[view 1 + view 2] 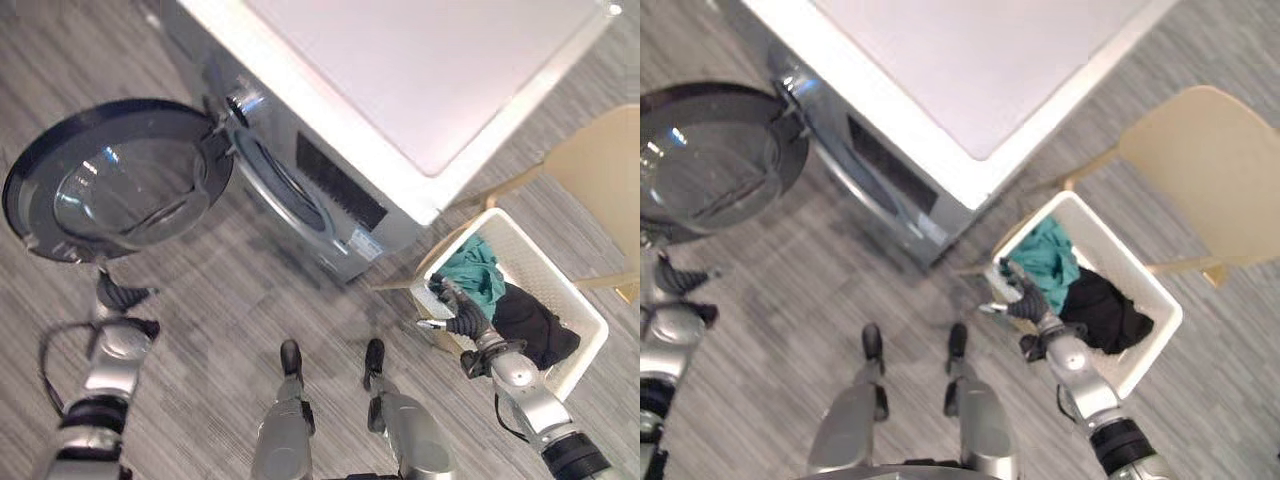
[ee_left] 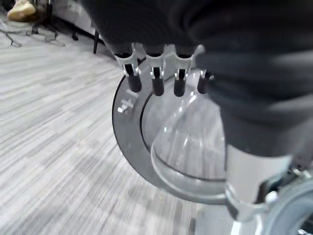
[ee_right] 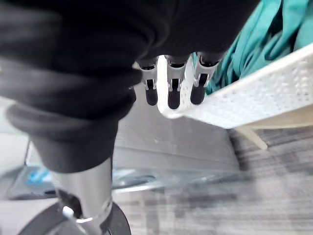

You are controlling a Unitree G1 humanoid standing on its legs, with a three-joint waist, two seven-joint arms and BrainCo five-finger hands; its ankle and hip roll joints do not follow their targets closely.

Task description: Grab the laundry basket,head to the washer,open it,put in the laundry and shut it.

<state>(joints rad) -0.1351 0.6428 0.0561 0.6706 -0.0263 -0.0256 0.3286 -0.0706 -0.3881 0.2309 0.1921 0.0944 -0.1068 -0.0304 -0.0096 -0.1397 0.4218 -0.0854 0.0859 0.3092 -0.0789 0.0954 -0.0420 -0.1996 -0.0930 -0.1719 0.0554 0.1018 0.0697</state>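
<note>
Closest to the head camera, the right hand [image 1: 462, 318] hangs over the near corner of the white laundry basket [image 1: 1150, 345], which stands on the seat of a chair just off the washer's front right corner. From its own wrist camera the fingers [image 3: 170, 93] point down at a slant beside the basket's perforated rim, relaxed and open, holding nothing; whether the tips touch the rim I cannot tell. Inside the basket a teal garment [image 1: 478, 270] lies at the end toward the washer, and a black garment [image 1: 535, 325] fills the middle and far end, the two touching. The pale wooden chair [image 1: 1205, 165] stands under the basket, its backrest at the far side.

Over on the other side, the left hand [image 1: 120, 295] sits low above the floor, just beside the outer edge of the washer door [image 1: 115, 180]. Its wrist camera shows the fingers [image 2: 155, 81] extended and loose, gripping nothing, apart from the door's rim. That round door, with a dark frame and clear bowl-shaped glass, is swung fully open to the left of the washer [image 1: 420, 90], still hinged at the front panel. The drum opening [image 1: 285, 185] is exposed on the silver-grey front. The washer's white top takes up the upper middle of the head views
</note>
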